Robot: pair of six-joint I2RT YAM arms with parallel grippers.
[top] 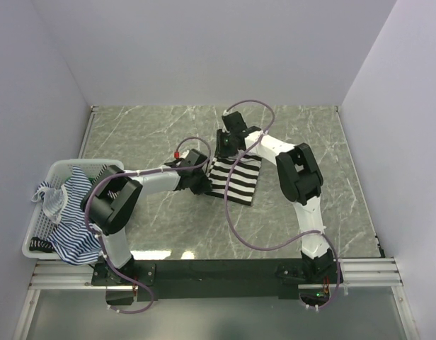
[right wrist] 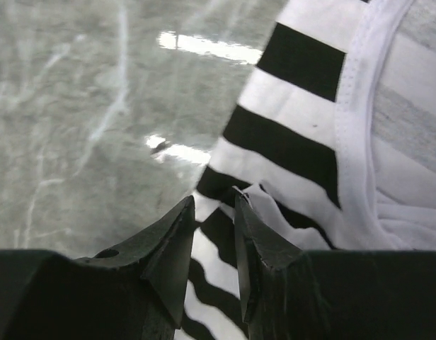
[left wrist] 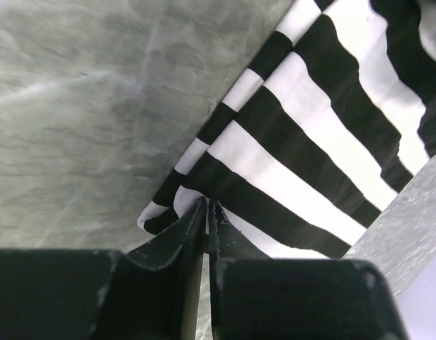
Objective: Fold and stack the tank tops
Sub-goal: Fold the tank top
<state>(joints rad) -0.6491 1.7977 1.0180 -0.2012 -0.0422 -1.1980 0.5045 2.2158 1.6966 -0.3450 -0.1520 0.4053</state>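
Top external view: black-and-white tank top lies part-folded at the middle of the table; blue-striped tops sit in the basket. Left gripper nearly closed, pinching a corner of the cloth; right gripper part open, fingers apart at the side edge, contact partly hidden. For the fold: lift both edges level; carry across together; keep tension even so the stripes align; release flat.

Marble table: black-and-white tank top, basket

tank top black-and-white striped | tops blue-and-white striped | basket white
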